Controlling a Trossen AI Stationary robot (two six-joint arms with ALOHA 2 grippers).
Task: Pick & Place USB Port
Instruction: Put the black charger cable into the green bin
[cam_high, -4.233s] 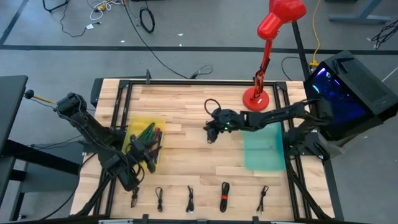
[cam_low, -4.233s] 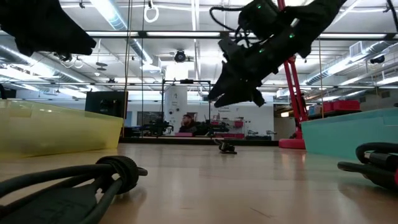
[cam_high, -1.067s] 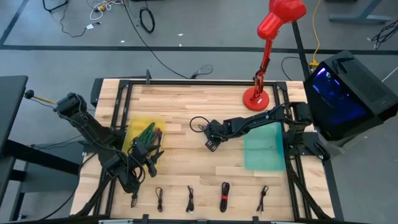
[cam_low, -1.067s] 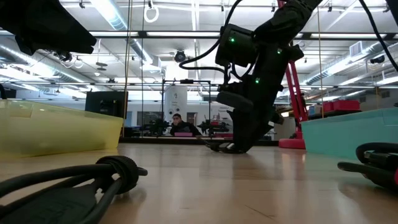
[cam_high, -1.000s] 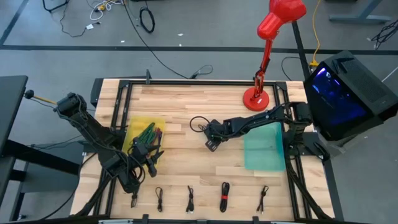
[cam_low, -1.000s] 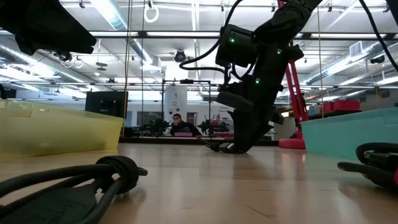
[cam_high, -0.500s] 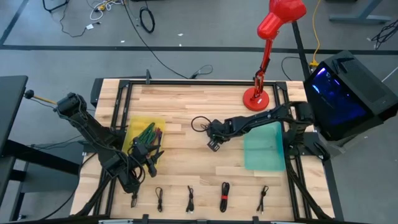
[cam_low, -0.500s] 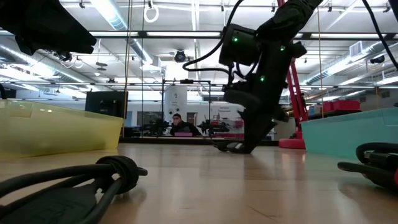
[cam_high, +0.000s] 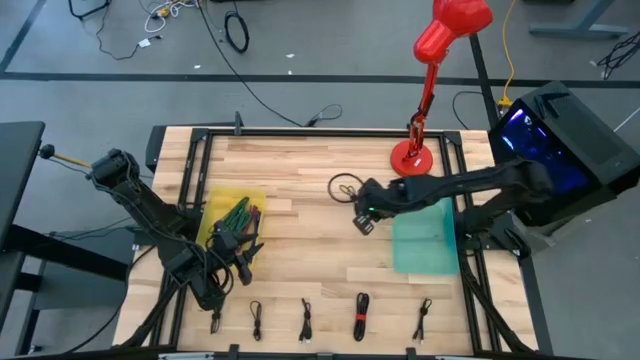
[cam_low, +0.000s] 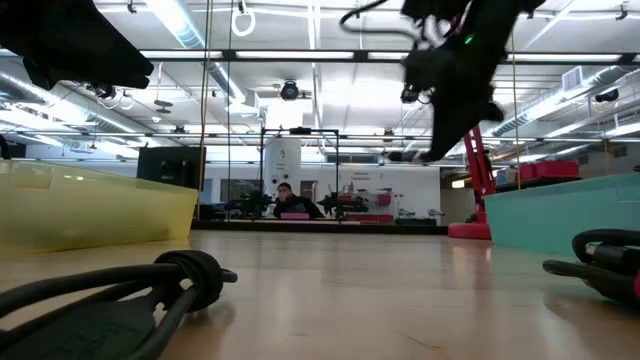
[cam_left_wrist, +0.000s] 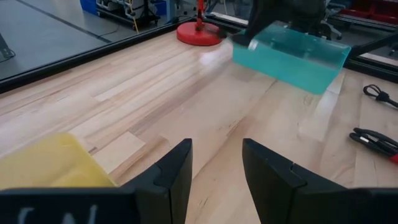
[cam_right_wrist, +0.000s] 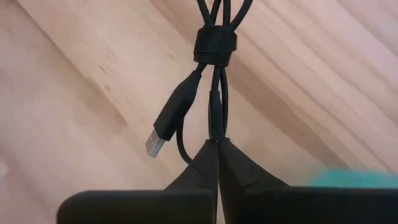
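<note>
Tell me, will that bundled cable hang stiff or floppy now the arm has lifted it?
Probably floppy: in the right wrist view the cable dangles from the shut right gripper, its USB plug drooping free. The strap likely keeps the strands together, so it should not unravel. It looks light, held by a thin pinch.

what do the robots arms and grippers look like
Both arms are dark, near black, jointed links with cabling along them. The right arm shows small green lights near its wrist. The left gripper has two flat, angular black fingers; the right gripper has tapered black fingers that meet at a point.
</note>
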